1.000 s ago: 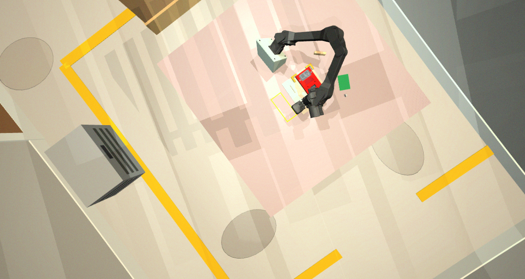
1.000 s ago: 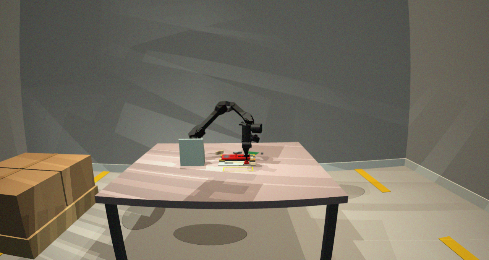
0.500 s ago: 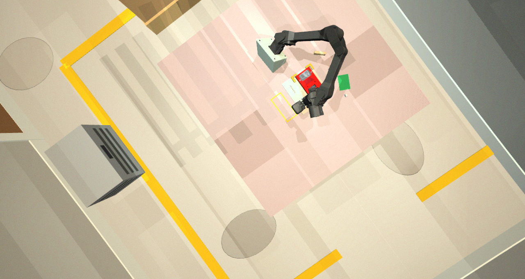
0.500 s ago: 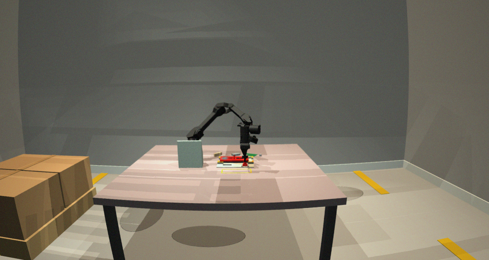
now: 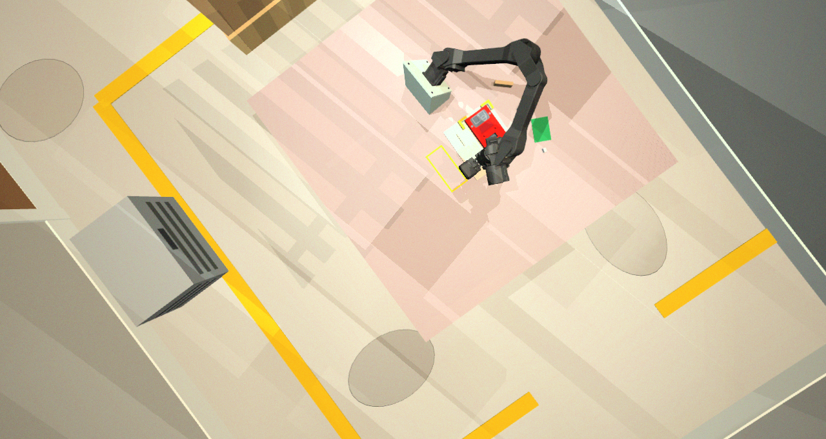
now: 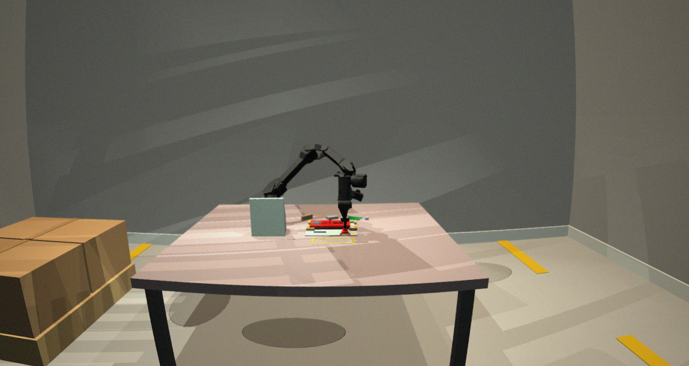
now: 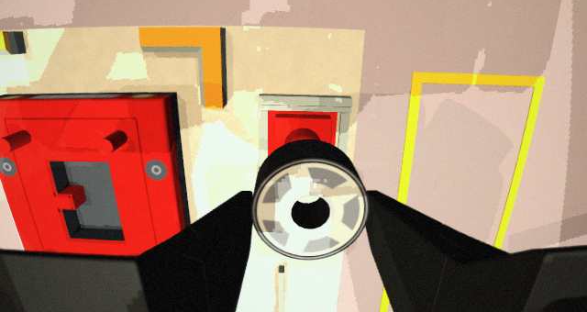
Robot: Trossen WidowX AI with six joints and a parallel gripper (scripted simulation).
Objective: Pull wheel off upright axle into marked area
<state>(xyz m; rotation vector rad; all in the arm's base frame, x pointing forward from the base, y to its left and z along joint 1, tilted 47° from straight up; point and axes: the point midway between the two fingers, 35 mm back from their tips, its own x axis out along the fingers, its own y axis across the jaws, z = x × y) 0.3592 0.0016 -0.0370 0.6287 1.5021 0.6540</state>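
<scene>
The wheel [image 7: 310, 206], black tyre with a pale spoked hub, sits between my gripper's [image 7: 310, 197] [image 5: 470, 168] [image 6: 344, 222] two black fingers, which are shut on its sides. It hangs over the red axle base [image 7: 303, 121] in its grey frame. The axle's rounded red tip [image 7: 303, 135] shows just past the wheel's far rim. The hub hole looks dark. The marked area is a yellow outline [image 7: 474, 79] [image 5: 434, 150] [image 6: 332, 243] on the table, just right of the wheel in the wrist view. In the top and exterior views the fingers hide the wheel.
A red chassis [image 7: 92, 165] [image 5: 482, 125] [image 6: 325, 223] and an orange L-bracket [image 7: 211, 60] lie on the pale board [image 7: 293, 60] left of the axle. A grey-green box [image 5: 426, 86] [image 6: 267, 217] holds the arm's base. A green patch [image 5: 540, 129] and a small wooden block [image 5: 503, 82] lie beyond.
</scene>
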